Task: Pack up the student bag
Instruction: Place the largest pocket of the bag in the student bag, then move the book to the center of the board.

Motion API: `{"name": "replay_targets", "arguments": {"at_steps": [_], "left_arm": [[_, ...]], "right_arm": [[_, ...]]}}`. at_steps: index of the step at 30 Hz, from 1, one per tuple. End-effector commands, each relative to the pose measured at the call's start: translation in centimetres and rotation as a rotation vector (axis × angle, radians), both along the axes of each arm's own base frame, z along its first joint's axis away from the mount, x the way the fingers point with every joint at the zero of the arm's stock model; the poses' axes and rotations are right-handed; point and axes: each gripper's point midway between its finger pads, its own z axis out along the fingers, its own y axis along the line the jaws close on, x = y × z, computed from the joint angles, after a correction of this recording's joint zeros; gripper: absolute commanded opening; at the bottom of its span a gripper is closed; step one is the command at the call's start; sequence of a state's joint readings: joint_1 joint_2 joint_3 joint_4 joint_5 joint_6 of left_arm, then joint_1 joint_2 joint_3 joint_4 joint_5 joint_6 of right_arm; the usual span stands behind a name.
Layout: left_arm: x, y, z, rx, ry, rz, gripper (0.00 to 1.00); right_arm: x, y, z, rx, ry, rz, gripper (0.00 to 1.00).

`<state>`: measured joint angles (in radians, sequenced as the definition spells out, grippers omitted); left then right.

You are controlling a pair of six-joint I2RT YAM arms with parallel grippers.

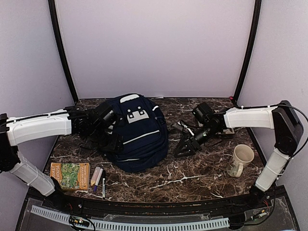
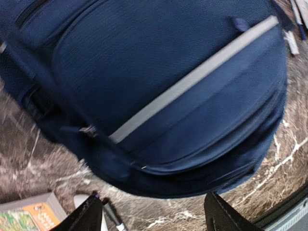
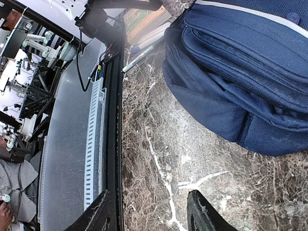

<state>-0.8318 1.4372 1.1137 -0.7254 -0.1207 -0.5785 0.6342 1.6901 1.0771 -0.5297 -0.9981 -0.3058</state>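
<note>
From above, the bag [image 1: 139, 134] lies mid-worktop [image 1: 192, 178], toward the far edge, with a book [image 1: 70, 175] and pens [image 1: 98, 179] at the near left corner and a mug [image 1: 240, 160] by the right edge. Left wrist: the left claw [image 2: 156, 216] gapes wide, holding nothing, beside the bag. Right wrist: the right claw [image 3: 151, 211] is parted, holding nothing, above the worktop beside the bag.

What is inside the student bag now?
Its inside cannot be seen: the student bag lies on the table with no opening showing, fabric covering any contents. A book and pens lie outside, near it.
</note>
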Motion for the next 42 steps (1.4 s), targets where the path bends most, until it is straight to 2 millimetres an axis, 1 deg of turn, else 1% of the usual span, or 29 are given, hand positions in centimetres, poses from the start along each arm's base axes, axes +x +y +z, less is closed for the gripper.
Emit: {"name": "replay_targets", "arguments": {"at_steps": [1, 6, 9, 11, 14, 18, 20, 24, 26, 32, 33, 35, 38, 42], "left_arm": [[-2.5, 6.9, -2.0, 0.05, 0.125, 0.388, 0.76], [-3.1, 11.6, -1.6, 0.025, 0.087, 0.625, 0.84], [-3.7, 13.5, -1.6, -0.009, 0.093, 0.724, 0.89], [-4.3, 14.6, -2.2, -0.024, 0.133, 0.795, 0.91], [-5.9, 15.7, -3.4, -0.031, 0.229, 0.911, 0.91], [-8.1, 15.4, -5.1, -0.058, 0.345, 1.019, 0.91], [-8.8, 15.3, -5.6, -0.09, 0.371, 1.069, 0.9], [-9.8, 16.2, -5.9, -0.153, 0.346, 1.172, 0.89], [-10.6, 16.7, -5.9, -0.153, 0.351, 1.215, 0.89], [-13.9, 16.4, -7.8, -0.127, 0.505, 1.261, 0.89], [-14.8, 16.3, -8.5, -0.115, 0.544, 1.267, 0.89], [-16.1, 16.2, -9.3, -0.103, 0.601, 1.283, 0.88], [-16.5, 16.5, -9.7, -0.111, 0.598, 1.298, 0.88], [-15.2, 17.9, -9.9, -0.1, 0.483, 1.307, 0.9]], "right_arm": [[0.3, 0.2, 1.6, 0.037, -0.056, 0.011, 0.53], [0.4, 0.1, 1.6, 0.026, -0.059, 0.005, 0.53], [0.6, 0.1, 1.9, 0.03, -0.071, 0.0, 0.53], [0.7, 0.1, 1.9, 0.029, -0.076, -0.002, 0.53], [0.8, 0.2, 1.6, 0.019, -0.073, 0.0, 0.53], [0.9, 0.2, 1.6, 0.016, -0.062, 0.003, 0.54], [1.0, 0.2, 1.4, 0.011, -0.065, 0.002, 0.54], [1.2, 0.3, 1.2, 0.003, -0.069, 0.0, 0.54], [1.3, 0.4, 1.1, 0.001, -0.066, 0.001, 0.54], [1.2, 0.3, 0.0, -0.021, -0.038, 0.008, 0.54], [1.4, 0.5, 0.3, -0.016, -0.044, 0.01, 0.54], [1.6, 0.7, 0.8, -0.006, -0.054, 0.016, 0.54], [1.5, 0.7, 0.8, -0.005, -0.051, 0.02, 0.54], [1.7, 0.8, 0.4, -0.012, -0.04, 0.022, 0.54]]}}
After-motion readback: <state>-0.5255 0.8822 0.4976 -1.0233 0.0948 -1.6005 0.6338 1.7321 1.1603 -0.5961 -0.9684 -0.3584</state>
